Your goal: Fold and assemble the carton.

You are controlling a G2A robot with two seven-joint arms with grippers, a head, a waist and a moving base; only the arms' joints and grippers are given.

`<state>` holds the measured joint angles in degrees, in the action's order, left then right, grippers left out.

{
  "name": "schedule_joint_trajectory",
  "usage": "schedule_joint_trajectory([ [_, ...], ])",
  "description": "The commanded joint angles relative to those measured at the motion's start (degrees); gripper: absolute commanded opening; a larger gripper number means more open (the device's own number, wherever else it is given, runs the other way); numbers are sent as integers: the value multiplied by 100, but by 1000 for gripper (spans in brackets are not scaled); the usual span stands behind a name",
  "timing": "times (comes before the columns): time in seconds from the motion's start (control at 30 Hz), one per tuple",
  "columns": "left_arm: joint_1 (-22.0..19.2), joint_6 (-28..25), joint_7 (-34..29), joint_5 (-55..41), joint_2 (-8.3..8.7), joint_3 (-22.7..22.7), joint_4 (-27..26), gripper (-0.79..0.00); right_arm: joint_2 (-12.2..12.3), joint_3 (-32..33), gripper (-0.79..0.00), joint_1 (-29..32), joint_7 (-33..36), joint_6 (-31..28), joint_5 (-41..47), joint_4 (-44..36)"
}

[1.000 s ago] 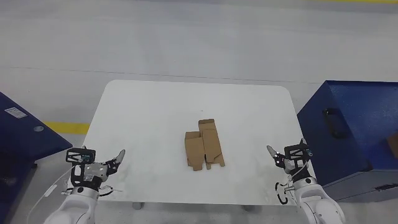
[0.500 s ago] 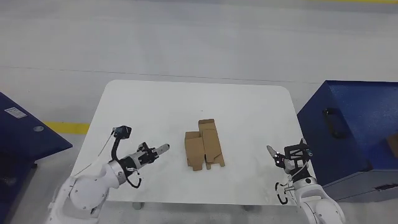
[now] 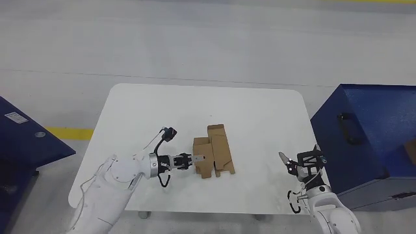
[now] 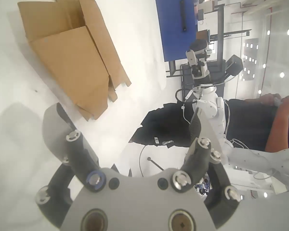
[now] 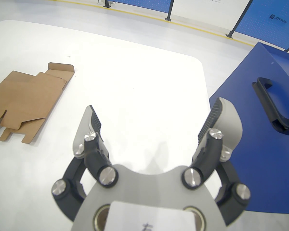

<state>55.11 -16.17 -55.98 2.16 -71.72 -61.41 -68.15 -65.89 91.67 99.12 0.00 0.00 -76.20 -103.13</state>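
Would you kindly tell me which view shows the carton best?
The left wrist view: the carton is nearest, its layered panels and tabs plain, though one flap is cut off. The top view shows the carton whole, far off, the left gripper at its edge. The right wrist view shows the carton aslant, farther away.

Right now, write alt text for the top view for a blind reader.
A flattened brown carton lies on a white table, the open left gripper close beside it. The open right gripper hangs at the table's edge near a blue bin.
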Motion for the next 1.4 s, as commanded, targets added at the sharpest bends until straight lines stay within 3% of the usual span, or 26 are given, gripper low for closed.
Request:
schedule_joint_trajectory([
  [0.0,-232,-4,58,23,-64,206,324,0,0,0,0,0,0,0,0,0],
  [0.07,-416,-21,96,65,-123,383,606,-68,0,0,0,0,0,0,0,0],
  [0.17,-619,-52,147,42,-205,591,978,-99,0,0,0,0,0,0,0,0],
  [0.27,-761,-115,224,56,-265,727,1294,-6,0,0,0,0,0,0,0,0],
  [0.5,-960,-238,369,51,-382,961,1785,-71,0,0,0,0,0,0,0,0],
  [0.6,-1040,-259,401,-9,-433,1033,1933,-237,0,0,0,0,0,0,0,0],
  [0.67,-1093,-237,439,-61,-469,1076,2047,-422,0,0,0,0,0,0,0,0],
  [0.7,-1123,-230,454,-95,-489,1097,2104,-425,0,0,0,0,0,0,0,0],
  [0.77,-1189,-180,514,-127,-528,1139,2253,-511,0,0,0,0,0,0,0,0],
  [0.87,-1288,-137,467,-310,-594,1184,2476,-785,0,0,0,0,0,0,0,0],
  [1.17,-1482,-641,137,-809,-659,1086,2922,-785,0,0,0,0,0,0,0,0],
  [1.37,-1344,-1223,-625,-1298,-430,564,2502,-785,-13,210,0,-207,475,-189,824,40],
])
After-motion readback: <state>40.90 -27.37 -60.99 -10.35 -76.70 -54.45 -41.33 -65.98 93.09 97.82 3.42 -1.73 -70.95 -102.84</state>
